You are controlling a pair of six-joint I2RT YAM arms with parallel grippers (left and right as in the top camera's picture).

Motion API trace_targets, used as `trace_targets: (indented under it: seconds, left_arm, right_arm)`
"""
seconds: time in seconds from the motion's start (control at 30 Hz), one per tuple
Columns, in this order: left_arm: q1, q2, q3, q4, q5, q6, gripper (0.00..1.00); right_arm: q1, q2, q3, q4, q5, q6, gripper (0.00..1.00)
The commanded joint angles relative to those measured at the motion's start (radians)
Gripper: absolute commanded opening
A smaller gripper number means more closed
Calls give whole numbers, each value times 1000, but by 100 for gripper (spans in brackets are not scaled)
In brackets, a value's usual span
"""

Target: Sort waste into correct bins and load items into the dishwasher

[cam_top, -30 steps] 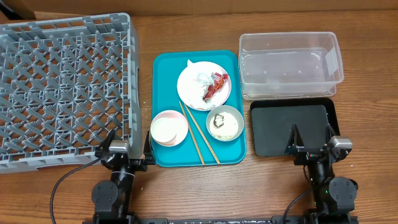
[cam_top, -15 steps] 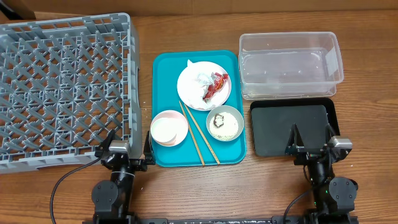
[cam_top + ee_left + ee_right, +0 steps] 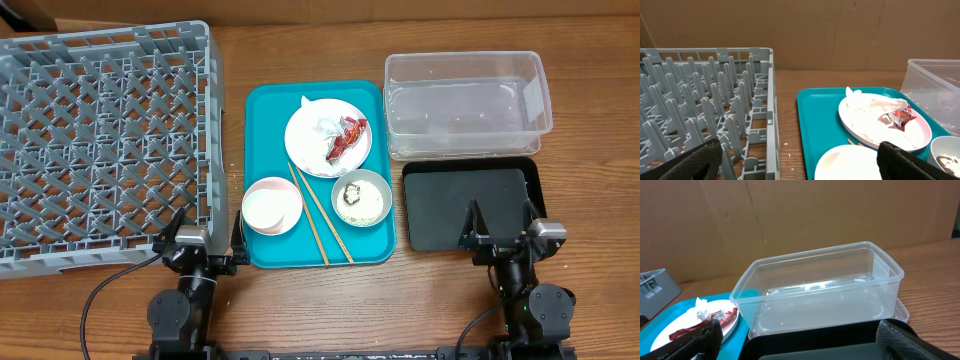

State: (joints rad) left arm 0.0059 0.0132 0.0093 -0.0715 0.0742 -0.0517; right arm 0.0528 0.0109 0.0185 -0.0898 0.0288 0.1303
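Note:
The white plate (image 3: pixel 327 139) on the teal tray (image 3: pixel 265 110) carries a crumpled white tissue (image 3: pixel 325 128) and a red wrapper (image 3: pixel 347 136). The pink bowl (image 3: pixel 271 206), wooden chopsticks (image 3: pixel 318 216) and a grey-green bowl with rice and a brown bit (image 3: pixel 361 198) lie in front of it. The grey dish rack (image 3: pixel 100 140) stands at left. The clear tub (image 3: pixel 467 103) and black tray (image 3: pixel 470 205) are at right. My left gripper (image 3: pixel 208 240) is open at the near edge, between rack and teal tray. My right gripper (image 3: pixel 503 228) is open over the black tray's near edge. A small white cup sits in the pink bowl.
The wooden table (image 3: pixel 300 300) runs under everything. A cardboard wall (image 3: pixel 840 30) stands behind the table. A few loose rice grains (image 3: pixel 788 148) lie on the wood between rack and teal tray. The plate (image 3: pixel 880 120) and wrapper (image 3: pixel 700 322) also show in the wrist views.

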Motion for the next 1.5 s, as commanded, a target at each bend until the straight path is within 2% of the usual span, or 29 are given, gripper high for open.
trace_targets:
  seconds: [0.0,0.53,0.67,0.83,0.93,1.13,1.23,1.47]
  left_arm:
    - [-6,-8,-5,-2,-6,7,100]
    - [-6,-8,-5,2,-3,6,100]
    - [-6,-8,-5,0,4,-48,100]
    - [-6,-8,34,-47,4,-50,100]
    - [-6,-2,131,-151,-3,-50,100]
    - [-6,133,338,-387,-8,-49,100]
    - [-6,257,441,-469,-6,-49,100]
    - [-6,609,724,-697,-3,-45,100]
  right_arm:
    - [-5,-8,-10,7,-5,-4,100]
    - [-4,-8,-10,7,-5,-4,100]
    - [-4,-8,-10,8,-5,-3,100]
    - [-3,-8,-10,7,-17,87,100]
    - [-3,-7,16,-10,-32,88,100]
    - [-3,79,182,-153,-80,88,100]
    - [-3,174,290,-237,-86,87,100]
    - [-3,528,595,-440,-181,78,100]
